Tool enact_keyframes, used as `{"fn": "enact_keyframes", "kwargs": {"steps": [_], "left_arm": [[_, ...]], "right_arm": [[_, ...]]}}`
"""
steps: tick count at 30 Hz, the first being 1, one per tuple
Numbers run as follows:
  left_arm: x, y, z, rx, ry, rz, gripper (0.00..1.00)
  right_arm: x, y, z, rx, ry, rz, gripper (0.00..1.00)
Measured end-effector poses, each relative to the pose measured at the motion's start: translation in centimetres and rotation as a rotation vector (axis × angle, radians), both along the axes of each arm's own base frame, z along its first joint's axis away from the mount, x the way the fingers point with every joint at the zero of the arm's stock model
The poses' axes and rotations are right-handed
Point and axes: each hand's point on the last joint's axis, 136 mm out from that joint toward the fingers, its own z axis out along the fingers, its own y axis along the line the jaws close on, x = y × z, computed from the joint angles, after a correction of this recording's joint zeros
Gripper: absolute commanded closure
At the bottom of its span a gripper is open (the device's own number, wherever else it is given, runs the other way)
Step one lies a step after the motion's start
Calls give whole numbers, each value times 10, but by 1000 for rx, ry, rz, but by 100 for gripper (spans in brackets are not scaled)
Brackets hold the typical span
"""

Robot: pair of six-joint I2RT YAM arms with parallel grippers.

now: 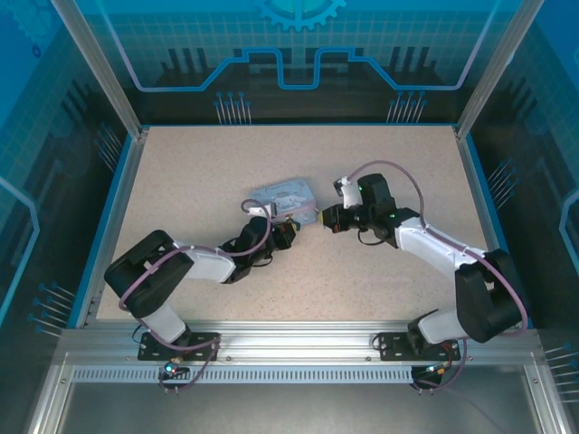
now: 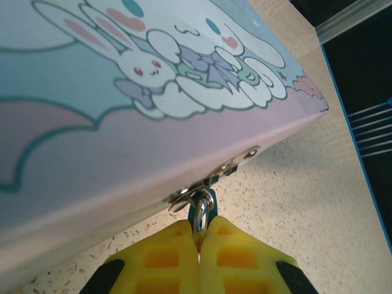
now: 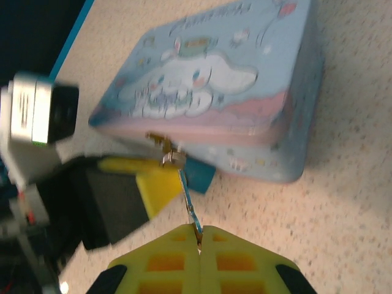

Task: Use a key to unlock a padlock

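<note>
Left gripper (image 2: 198, 237) clamped tight around tiny blue-teal padlock with thin metal shackle (image 2: 199, 211), hanging at latch of pale-blue cartoon-print tin box (image 2: 122, 141), mid speckled counter (image 1: 199, 163). Right gripper (image 3: 199, 237) pinches thin dark metal key (image 3: 188, 205); key's far end still short of padlock.

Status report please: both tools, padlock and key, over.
Left tool shut on padlock, hung on tin hasp. Right tool shut on key, tip short of padlock; not inserted.
</note>
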Motion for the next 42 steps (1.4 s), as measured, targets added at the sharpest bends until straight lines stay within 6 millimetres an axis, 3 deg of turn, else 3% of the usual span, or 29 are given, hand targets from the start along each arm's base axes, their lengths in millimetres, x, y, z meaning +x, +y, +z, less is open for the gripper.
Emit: {"fn": "enact_keyframes", "kwargs": {"steps": [6, 14, 21, 42], "left_arm": [[-1, -1, 10, -85, 69, -87, 100], [-13, -1, 27, -122, 93, -180, 100], [-21, -8, 31, -142, 102, -247, 100], [-19, 3, 38, -209, 124, -307, 100]], "right_arm": [[-32, 4, -38, -6, 95, 116, 100], [-36, 11, -61, -29, 136, 187, 100], [-25, 26, -53, -17, 96, 231, 100], [-29, 28, -55, 12, 78, 287, 100]]}}
